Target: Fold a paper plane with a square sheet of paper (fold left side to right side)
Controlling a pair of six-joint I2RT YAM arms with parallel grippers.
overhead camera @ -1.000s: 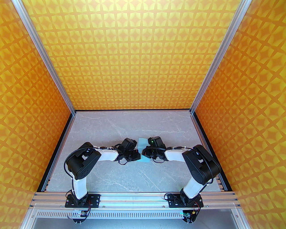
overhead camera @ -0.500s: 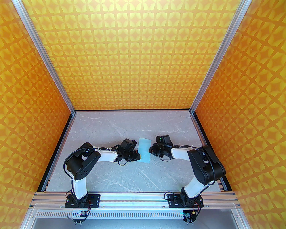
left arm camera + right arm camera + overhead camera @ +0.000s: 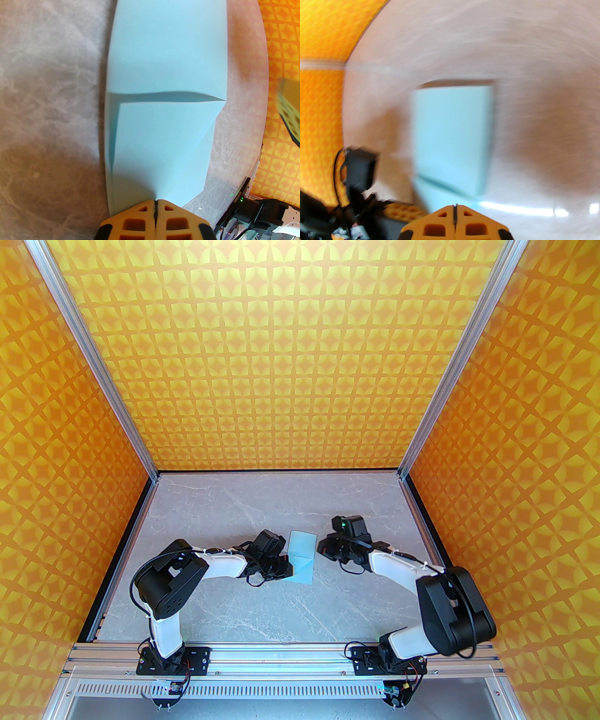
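Matt, smooth square sheet of paper (image 3: 302, 550) on a stone-look table (image 3: 262, 610) with slight sheen.

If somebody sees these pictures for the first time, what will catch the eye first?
The bright orange patterned walls dominate, enclosing three sides of the grey table. At the table's middle lies a light-blue paper with a crease across it. The left end effector, closed, meets its left edge, and the right end effector, also closed, is just to its right.

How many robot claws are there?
2. The left gripper pinches the left edge of the blue paper; the right gripper is shut, just right of it, not touching.
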